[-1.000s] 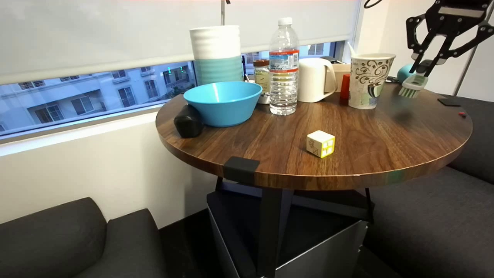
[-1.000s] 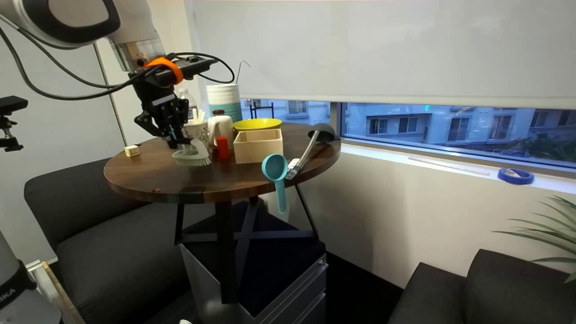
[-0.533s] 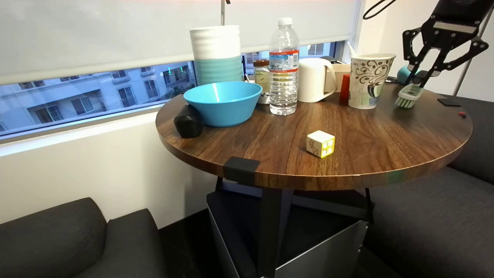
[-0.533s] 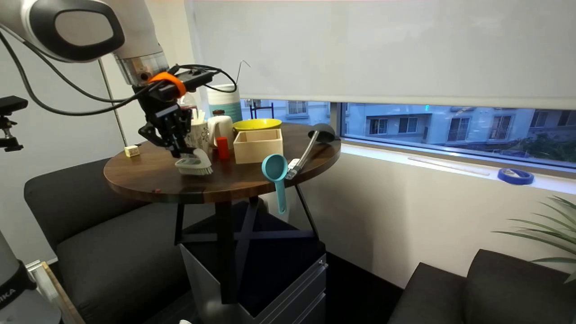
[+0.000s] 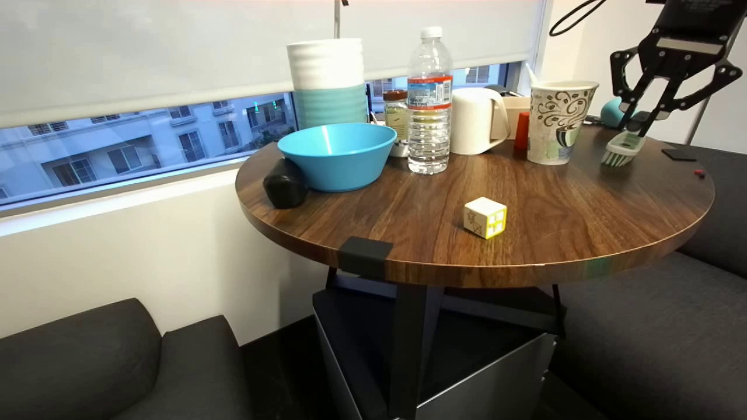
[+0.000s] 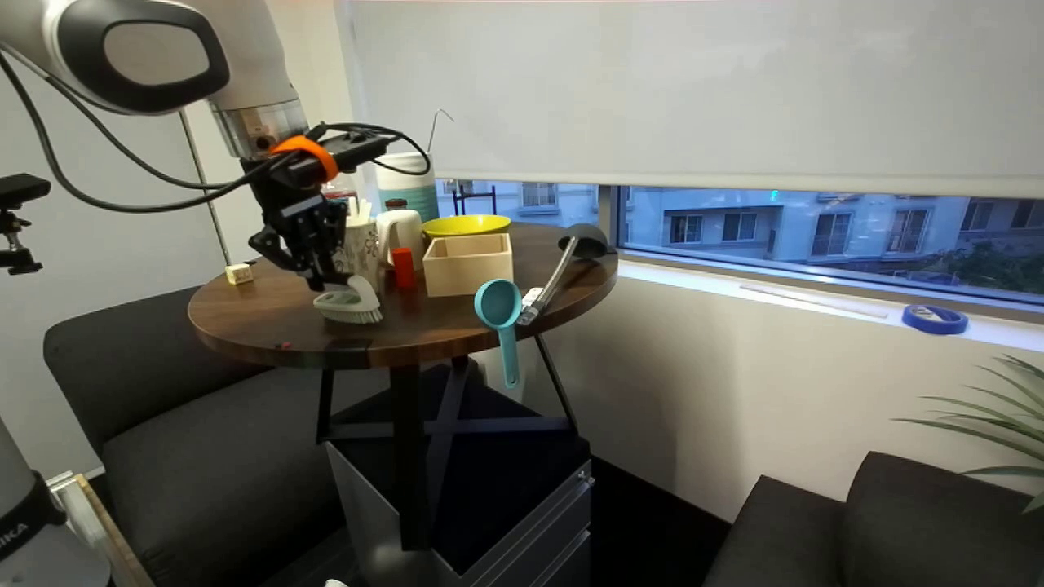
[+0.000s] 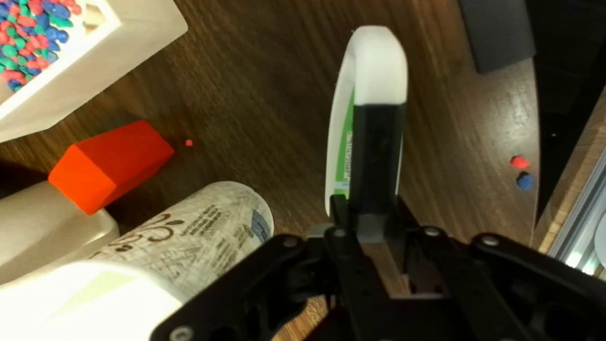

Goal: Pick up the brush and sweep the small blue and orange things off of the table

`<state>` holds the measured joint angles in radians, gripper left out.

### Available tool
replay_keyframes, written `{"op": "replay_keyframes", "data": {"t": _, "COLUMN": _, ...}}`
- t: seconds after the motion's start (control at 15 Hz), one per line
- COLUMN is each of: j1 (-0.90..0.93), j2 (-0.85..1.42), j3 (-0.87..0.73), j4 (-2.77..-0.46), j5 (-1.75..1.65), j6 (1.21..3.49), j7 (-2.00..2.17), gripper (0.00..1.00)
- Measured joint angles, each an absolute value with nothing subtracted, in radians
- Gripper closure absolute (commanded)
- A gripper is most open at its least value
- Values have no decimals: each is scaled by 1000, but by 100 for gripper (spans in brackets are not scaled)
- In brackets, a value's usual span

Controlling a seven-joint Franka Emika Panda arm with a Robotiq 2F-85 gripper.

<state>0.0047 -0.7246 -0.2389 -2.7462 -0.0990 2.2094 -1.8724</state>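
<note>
My gripper is shut on the dark handle of the brush, whose white body with a green label points away from it. In both exterior views the brush hangs bristles down, low over the dark wood table; I cannot tell if the bristles touch it. In the wrist view a small orange-red bit and a small blue bit lie together near the table edge, to the right of the brush. A tiny red bit lies to the left.
A patterned paper cup, an orange-red block and a wooden box of coloured pebbles stand left of the brush. A black edge bracket is at the upper right. A pale yellow block and a bottle stand farther off.
My gripper and the held brush have moved down toward the table. The small bits on the table edge have not visibly moved.
</note>
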Motion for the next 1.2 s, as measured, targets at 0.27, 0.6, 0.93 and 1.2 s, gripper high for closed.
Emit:
{"op": "replay_keyframes", "data": {"t": 0.27, "j1": 5, "j2": -725, "j3": -249, "j4": -2742, "j5": -94, "j6": 2186, "j7": -1874, "gripper": 94}}
{"op": "replay_keyframes", "data": {"t": 0.6, "j1": 7, "j2": -741, "j3": -258, "j4": -2740, "j5": -69, "j6": 2124, "j7": -1887, "gripper": 94}}
{"op": "replay_keyframes", "data": {"t": 0.93, "j1": 8, "j2": -771, "j3": -258, "j4": -2740, "j5": -63, "j6": 2024, "j7": -1891, "gripper": 94}}
{"op": "replay_keyframes", "data": {"t": 1.2, "j1": 8, "j2": -795, "j3": -258, "j4": -2740, "j5": -63, "j6": 1939, "j7": -1894, "gripper": 94}}
